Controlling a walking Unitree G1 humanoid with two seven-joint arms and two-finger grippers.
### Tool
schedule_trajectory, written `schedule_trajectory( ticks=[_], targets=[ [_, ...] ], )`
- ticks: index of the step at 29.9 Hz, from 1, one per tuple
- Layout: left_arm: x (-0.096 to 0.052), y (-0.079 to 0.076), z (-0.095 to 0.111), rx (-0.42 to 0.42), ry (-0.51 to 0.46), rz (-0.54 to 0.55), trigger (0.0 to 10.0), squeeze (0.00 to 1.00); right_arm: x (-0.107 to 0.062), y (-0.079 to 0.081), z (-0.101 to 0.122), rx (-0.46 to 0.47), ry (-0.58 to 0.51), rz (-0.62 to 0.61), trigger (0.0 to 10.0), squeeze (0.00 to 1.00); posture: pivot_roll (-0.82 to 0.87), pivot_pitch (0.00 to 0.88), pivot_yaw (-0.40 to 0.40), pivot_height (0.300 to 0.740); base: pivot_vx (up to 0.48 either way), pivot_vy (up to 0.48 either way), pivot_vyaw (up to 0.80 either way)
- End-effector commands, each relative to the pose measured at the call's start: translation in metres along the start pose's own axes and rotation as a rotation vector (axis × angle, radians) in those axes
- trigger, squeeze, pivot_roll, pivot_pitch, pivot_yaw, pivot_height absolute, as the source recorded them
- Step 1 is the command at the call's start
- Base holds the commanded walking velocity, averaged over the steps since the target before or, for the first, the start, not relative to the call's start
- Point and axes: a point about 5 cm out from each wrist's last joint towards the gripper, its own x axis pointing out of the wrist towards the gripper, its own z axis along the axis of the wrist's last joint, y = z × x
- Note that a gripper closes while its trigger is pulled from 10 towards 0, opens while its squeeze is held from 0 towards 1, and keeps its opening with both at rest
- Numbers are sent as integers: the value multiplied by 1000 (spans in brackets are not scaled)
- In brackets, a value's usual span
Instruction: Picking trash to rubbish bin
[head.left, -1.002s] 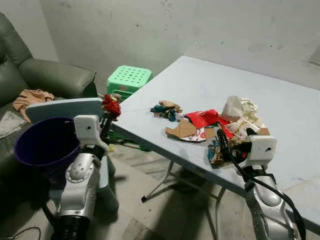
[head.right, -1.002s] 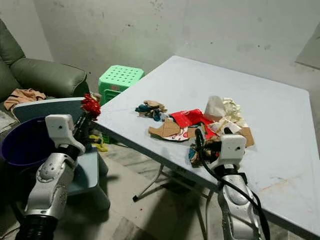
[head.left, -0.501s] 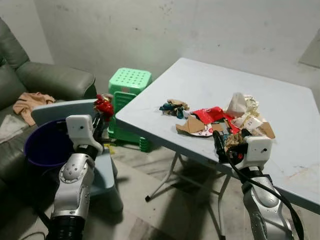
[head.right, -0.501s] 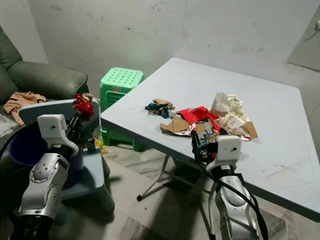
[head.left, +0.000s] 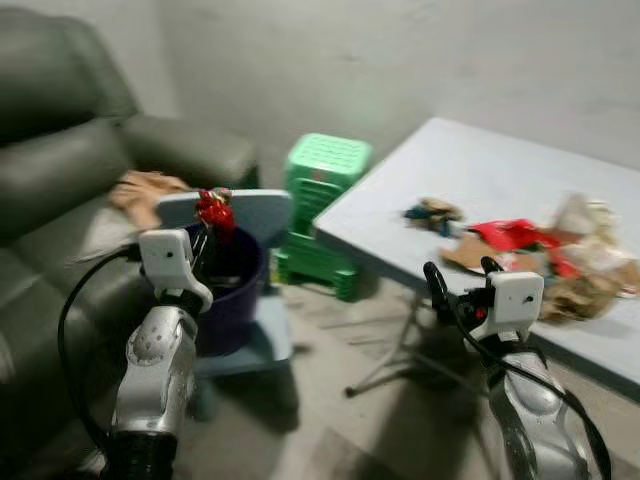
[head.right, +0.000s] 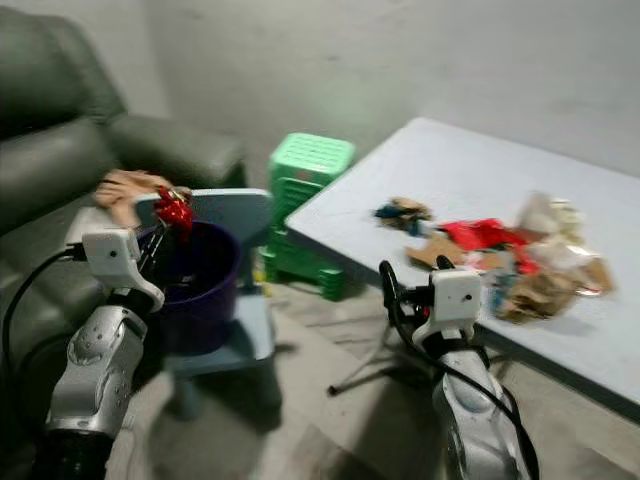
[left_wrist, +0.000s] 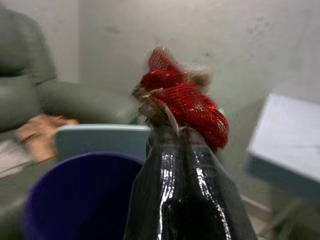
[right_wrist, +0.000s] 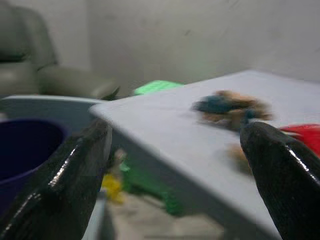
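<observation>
Clearly, I had the left gripper (left_wrist: 172, 131) pinched shut on the red netting (head.left: 216, 210) above the bin (head.left: 228, 290), right gripper (right_wrist: 175, 165) wide open and empty; releasing mid-turn risked missing the rim.

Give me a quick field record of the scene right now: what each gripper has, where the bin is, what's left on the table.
left gripper: shut on red mesh trash, held above the bin's rim
right gripper: fingers open, nothing between them, beside the table's near edge
purple bin: sits on a pale blue chair in front of the sofa
table: pile of paper and wrapper trash on it
green stool: stands between chair and table
image quality: head views blurred
</observation>
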Motion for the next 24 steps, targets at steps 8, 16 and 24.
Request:
schedule_trajectory(
  ticks=[8, 16, 24],
  targets=[
    [3, 2, 8, 14, -19, 22, 10000, 0, 3, 3, 7, 0, -26, 9, 10000, 0, -18, 0, -44, 740, 0, 254, 800],
    [3, 0, -1, -24, 55, 34, 10000, 0, 5, 3, 8, 21, -27, 9, 10000, 0, -16, 0, -45, 740, 0, 0, 200],
    [4, 0, 1, -15, 56, 17, 10000, 0, 5, 4, 8, 27, -24, 8, 10000, 0, -15, 0, -46, 740, 0, 0, 0]
  ],
)
